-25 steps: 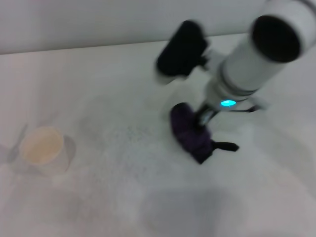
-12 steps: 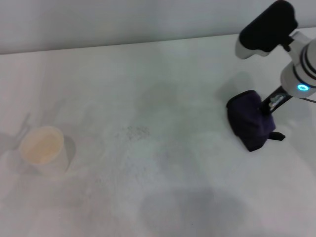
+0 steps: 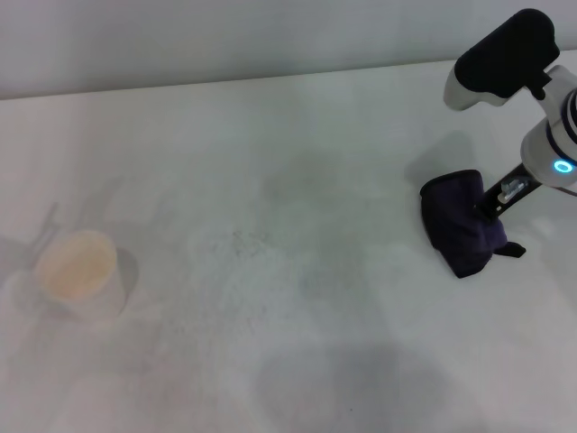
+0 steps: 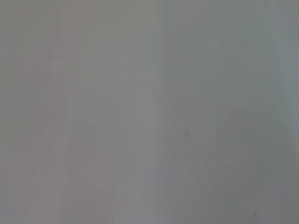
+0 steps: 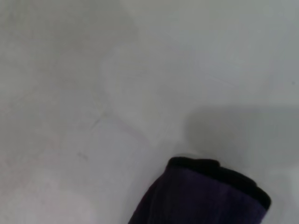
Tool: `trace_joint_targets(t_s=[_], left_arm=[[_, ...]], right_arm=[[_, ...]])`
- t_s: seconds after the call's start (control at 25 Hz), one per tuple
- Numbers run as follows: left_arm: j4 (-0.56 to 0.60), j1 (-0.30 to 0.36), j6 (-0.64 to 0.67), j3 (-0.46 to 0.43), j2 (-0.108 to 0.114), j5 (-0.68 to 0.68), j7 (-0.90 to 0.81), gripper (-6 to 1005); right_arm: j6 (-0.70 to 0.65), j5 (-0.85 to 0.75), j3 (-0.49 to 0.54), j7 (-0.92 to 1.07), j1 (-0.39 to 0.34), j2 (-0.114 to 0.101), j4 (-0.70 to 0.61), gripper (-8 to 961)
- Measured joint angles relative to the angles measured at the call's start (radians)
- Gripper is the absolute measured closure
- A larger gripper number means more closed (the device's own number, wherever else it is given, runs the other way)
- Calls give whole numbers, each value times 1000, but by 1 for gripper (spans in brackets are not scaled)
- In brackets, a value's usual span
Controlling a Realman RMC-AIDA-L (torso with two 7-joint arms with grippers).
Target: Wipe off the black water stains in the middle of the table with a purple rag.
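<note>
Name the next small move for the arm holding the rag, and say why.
Probably open and lift away. The right gripper has the purple rag bunched on the table at its right side, and no dark blot shows mid-table, only a faint grey speckled smudge. The left gripper is out of view.

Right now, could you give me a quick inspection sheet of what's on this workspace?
Surface: white table, faint grey speckled smudge mid-table.
Job's things: purple rag bunched at the table's right side; no dark blot seen.
Clutter: white paper cup at the left.
Grippers: right gripper at the rag, fingers buried in the cloth; left gripper not in view.
Cables: nothing seen.
Surroundings: pale wall behind the table.
</note>
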Motion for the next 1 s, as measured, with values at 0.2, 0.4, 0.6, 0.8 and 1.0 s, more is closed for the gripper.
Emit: trace_joint_targets(t_s=[0.2,0.4,0.6,0.8,1.0], left_arm=[[-4,-2,0,0,-1,0,0,113],[-9,-3,13,0,0,0,0,114],[-9,-1,15,0,-2,-21,0,113],[-24,-3,15,0,-5,-33,-2,114],[-56,-22,19,0,-5,-69,-2,114]], right_arm=[[4,55,23,-21,-19,-2,-25,877],[26,94,119,-84,-60,-3,-108,741],[57,192,302,-221,-98,-4,-173,573],[50,290,496,-394,-106,-5,-131,506],[1,406,701,-575,-107,-6,-8,506]])
